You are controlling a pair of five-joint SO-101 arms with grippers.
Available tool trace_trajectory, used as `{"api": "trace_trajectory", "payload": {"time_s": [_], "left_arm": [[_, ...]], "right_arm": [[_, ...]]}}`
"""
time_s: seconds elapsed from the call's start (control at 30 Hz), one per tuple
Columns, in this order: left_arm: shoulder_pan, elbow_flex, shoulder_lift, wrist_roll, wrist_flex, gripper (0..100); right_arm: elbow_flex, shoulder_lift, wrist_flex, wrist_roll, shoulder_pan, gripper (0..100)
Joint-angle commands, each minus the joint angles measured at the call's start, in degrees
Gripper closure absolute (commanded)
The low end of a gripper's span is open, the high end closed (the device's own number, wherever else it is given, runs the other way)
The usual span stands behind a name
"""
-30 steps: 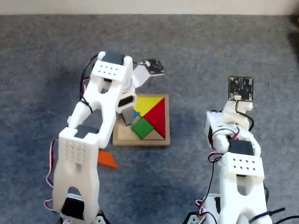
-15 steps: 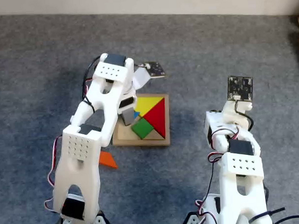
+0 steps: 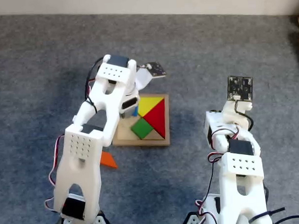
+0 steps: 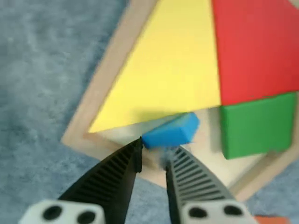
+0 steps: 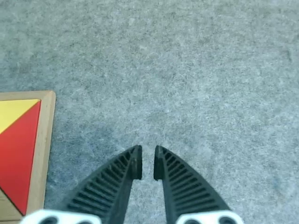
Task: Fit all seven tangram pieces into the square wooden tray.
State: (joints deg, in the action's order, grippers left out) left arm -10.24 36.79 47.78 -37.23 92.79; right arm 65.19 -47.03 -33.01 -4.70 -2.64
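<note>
The square wooden tray (image 3: 141, 142) lies on the carpet with a yellow triangle (image 3: 147, 106), a red triangle (image 3: 160, 117) and a green square (image 3: 142, 127) inside. My left arm hangs over the tray's left part. In the left wrist view, my left gripper (image 4: 154, 149) is closed to a narrow gap on the near edge of a small blue piece (image 4: 172, 132). That piece sits tilted in the tray corner against the yellow triangle (image 4: 168, 79). An orange piece (image 3: 108, 160) lies on the carpet left of the tray. My right gripper (image 5: 147, 163) is shut and holds nothing, over bare carpet right of the tray (image 5: 46, 140).
Grey carpet (image 3: 211, 50) surrounds the tray. Bare wood (image 3: 153, 135) shows at the tray's near edge, beside the green square. The right arm (image 3: 236, 158) stands well to the right of the tray.
My left arm has edged slightly to the right over the tray's left side, with the blue piece at its tips. The right arm has not moved.
</note>
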Motion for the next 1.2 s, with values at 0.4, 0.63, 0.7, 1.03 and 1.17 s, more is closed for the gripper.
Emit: {"api": "trace_trajectory", "payload": {"time_s": [0.4, 0.63, 0.7, 1.03, 1.17], "left_arm": [[0.0, 13.8, -0.5, 7.1, 6.9, 95], [-0.1, 15.3, -0.2, 7.2, 6.9, 86], [-0.1, 15.3, 0.0, 7.0, 6.9, 80], [0.0, 7.3, 0.1, -1.1, 3.3, 80], [-0.4, 3.0, 0.1, -1.1, -1.1, 80]], "right_arm": [[-0.6, -1.7, 1.4, 0.3, 0.5, 94.3], [-0.7, -1.7, 1.4, 0.3, 0.5, 94.3], [-0.7, -1.7, 1.4, 0.3, 0.5, 94.3], [-0.3, -1.7, 6.7, 0.3, 0.5, 94.3], [-0.3, -1.7, 6.7, 0.4, 0.6, 94.3]]}}
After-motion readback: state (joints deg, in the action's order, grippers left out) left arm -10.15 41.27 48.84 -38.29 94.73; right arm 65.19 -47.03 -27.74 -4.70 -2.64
